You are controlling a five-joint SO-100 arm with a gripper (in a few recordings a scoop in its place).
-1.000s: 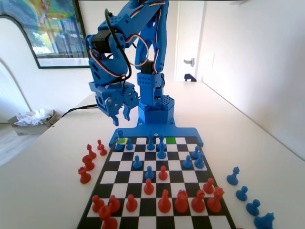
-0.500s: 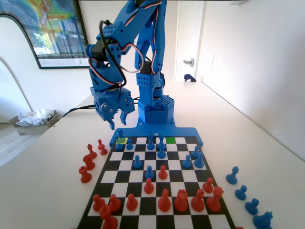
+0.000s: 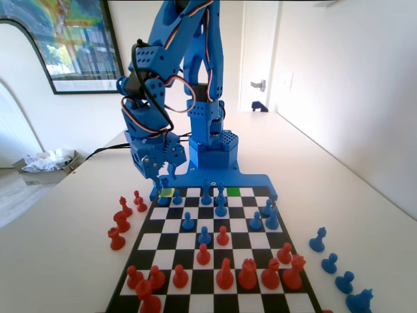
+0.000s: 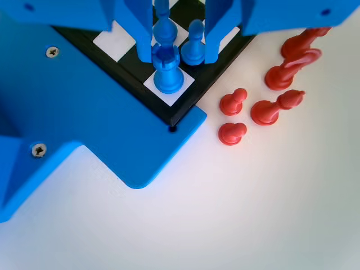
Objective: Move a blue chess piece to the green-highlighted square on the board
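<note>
In the wrist view the blue chess piece (image 4: 167,72), a rook, stands on the board's (image 4: 181,108) corner square. A second blue piece (image 4: 194,45) just beyond could be knocked if the descent drifts. The gripper (image 4: 179,53) hangs open and empty, jaws straddling the rook. The green-highlighted square (image 3: 232,192) lies along the rook's row, well apart.

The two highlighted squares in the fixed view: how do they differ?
The green-highlighted square is bright saturated green and bare; the yellow-green square is paler, with a blue rook at it. The green one lies right of centre, away from the tool, which hangs above the yellow-green one. Both sit in the board's far row.
</note>
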